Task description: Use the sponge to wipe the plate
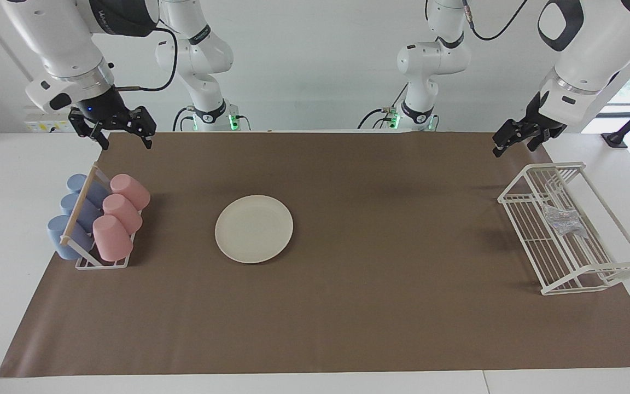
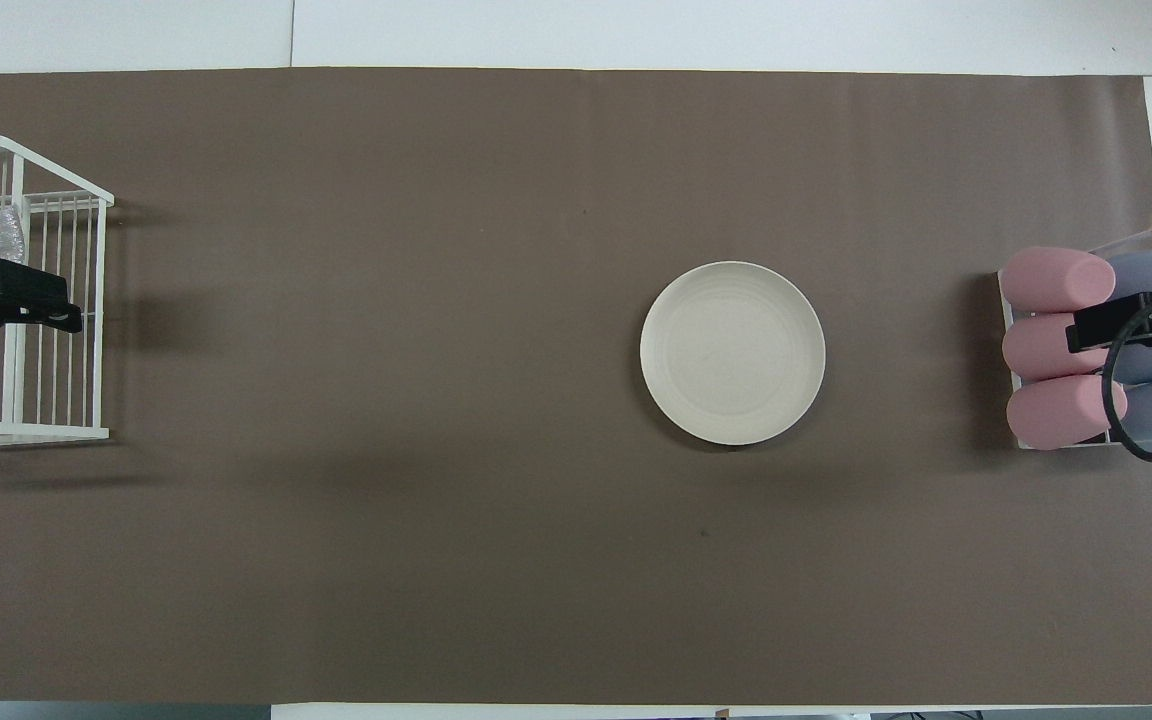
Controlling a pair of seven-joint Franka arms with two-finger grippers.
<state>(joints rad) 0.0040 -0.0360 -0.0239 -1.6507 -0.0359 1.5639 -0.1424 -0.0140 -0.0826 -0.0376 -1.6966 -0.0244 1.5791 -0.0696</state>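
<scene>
On mat: plate [image 1: 254, 229] | sponge [image 1: 564, 221] in rack [image 1: 528, 232] | arms wait

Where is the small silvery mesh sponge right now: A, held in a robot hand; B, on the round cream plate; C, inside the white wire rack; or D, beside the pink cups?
C: the silvery mesh sponge lies inside the white wire rack, apart from the round cream plate.

No readable text anywhere. There's some lettering on the dark band of the right arm [image 1: 121, 19], cut off and too small to make out. Plate [image 1: 254, 229], cups [image 1: 120, 216] and rack [image 1: 566, 230] carry no visible labels.
</scene>
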